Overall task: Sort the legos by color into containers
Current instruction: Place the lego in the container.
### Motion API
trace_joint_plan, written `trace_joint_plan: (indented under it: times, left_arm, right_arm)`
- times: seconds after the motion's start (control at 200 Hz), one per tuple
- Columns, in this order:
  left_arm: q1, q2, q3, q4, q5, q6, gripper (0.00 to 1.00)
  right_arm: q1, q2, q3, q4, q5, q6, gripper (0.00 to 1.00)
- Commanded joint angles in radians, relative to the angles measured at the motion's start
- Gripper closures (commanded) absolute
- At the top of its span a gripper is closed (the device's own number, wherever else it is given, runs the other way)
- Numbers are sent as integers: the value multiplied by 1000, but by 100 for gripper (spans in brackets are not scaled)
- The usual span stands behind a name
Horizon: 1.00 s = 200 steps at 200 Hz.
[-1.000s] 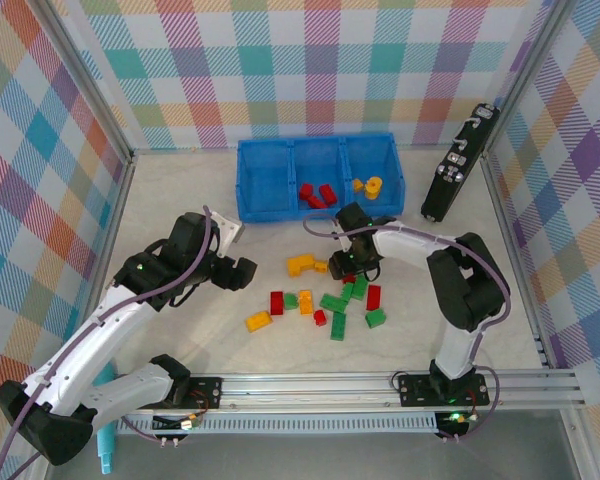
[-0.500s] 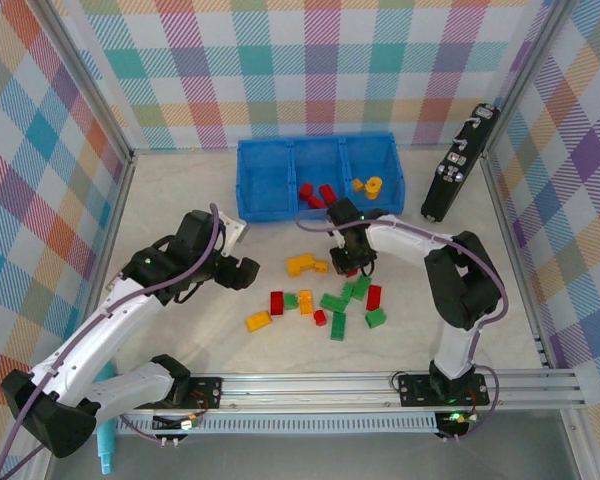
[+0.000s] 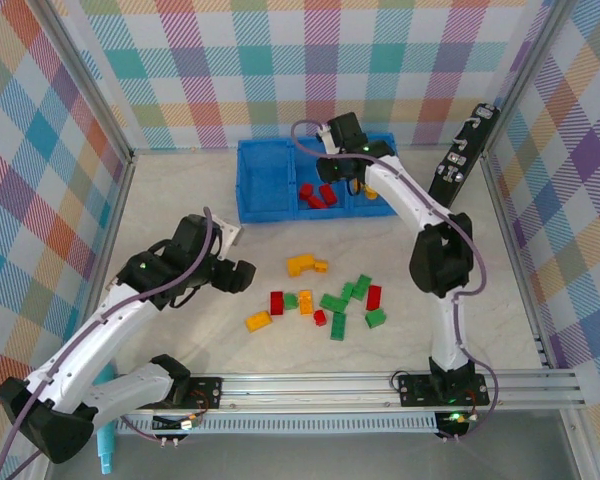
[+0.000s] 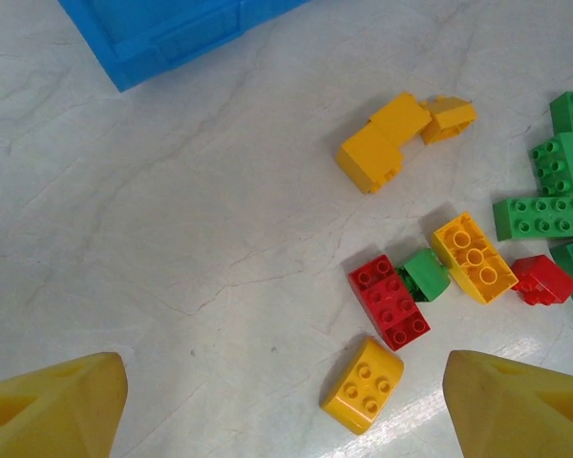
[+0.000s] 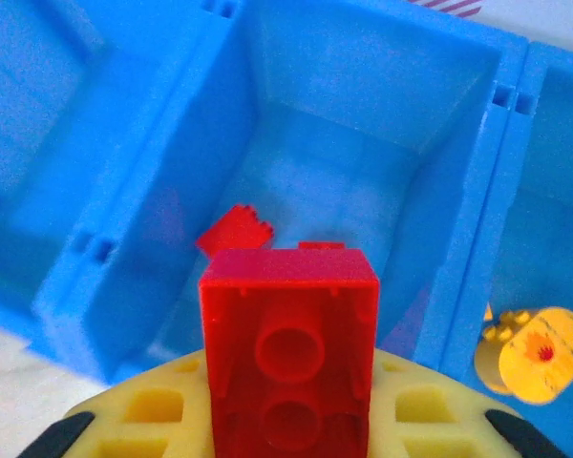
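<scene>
Red lego [image 5: 288, 348] now over tray [image 5: 477, 191], underside-up

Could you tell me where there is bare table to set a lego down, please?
The table is bare left of the blue tray, and between its front wall and the yellow legos. The mixed legos nearer the arms' bases lie crowded.

A long black box [image 3: 458, 168] with white marks leans by the right wall. The surface [image 3: 170, 195] is pale and smooth. The walls [image 3: 280, 70] have bright colored squares.
</scene>
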Motion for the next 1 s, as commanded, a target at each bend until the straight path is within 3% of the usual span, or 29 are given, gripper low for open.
trace_joint_plan:
  times: [0.0,0.295,0.525,0.995]
  left_arm:
    - [5,-20,-28,-36,-16,-25,14]
    - [-2,-37,-89,-22,25,-104,13]
    - [-19,-27,-177,74,54,-316,13]
    - [-132,-21,-355,145,-5,-685,15]
  right_arm:
    - [-14,76,49,-6,3,-19,73]
    - [-31,192,142,6,-70,10,71]
    - [-29,263,196,-44,-89,-2,68]
    - [-27,162,65,-19,-231,-31,34]
